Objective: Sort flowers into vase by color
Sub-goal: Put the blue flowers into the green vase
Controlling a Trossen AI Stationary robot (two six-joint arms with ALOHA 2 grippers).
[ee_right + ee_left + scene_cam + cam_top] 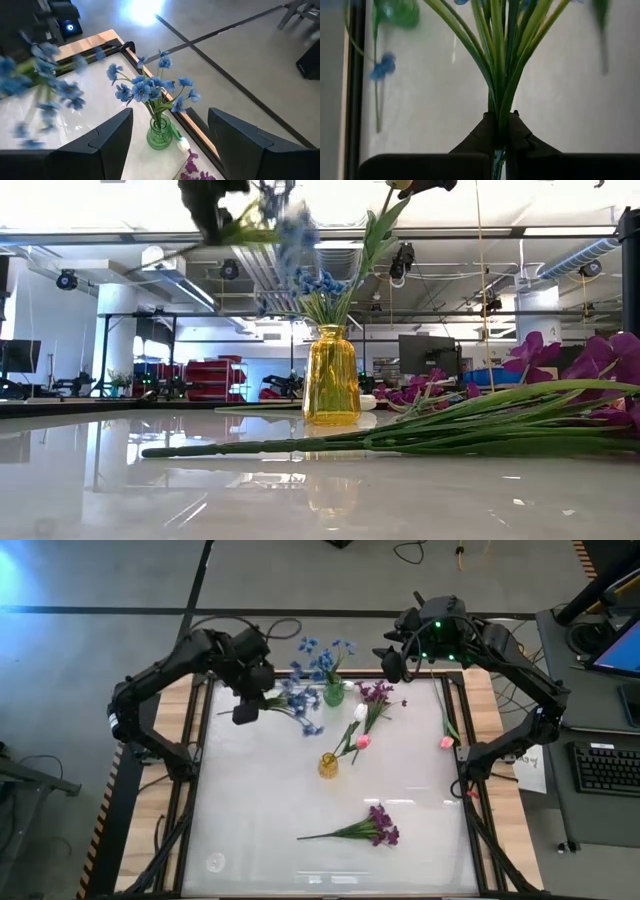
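Item 1, left pincer (262, 700), at ten o'clock on the worktop (260, 830): clenched on the stem bundle of a blue sprig (298, 708), lifted clear of the surface, blossoms trailing toward the green vase (333, 693).

Item 2, green vase, twelve o'clock: upright, already holding blue flowers (322, 655).

Item 3, yellow vase (328, 765), centre: upright, with a pink and a white bud (361, 726) leaning out of it.

Item 4, purple sprig (372, 828), six o'clock: lying flat. A second purple bunch (375, 693) lies just right of the green vase.

Item 5, right pincer (170, 132), one o'clock: released, hovering above the green vase. A loose pink bud (446, 741) lies at three o'clock.

Handling: the sprigs look light and springy with floppy heads; best gripped low on the gathered stems.

Surface and room: the worktop is white, glossy and probably slick; a grey floor, cables and a keyboard (608, 767) surround it.
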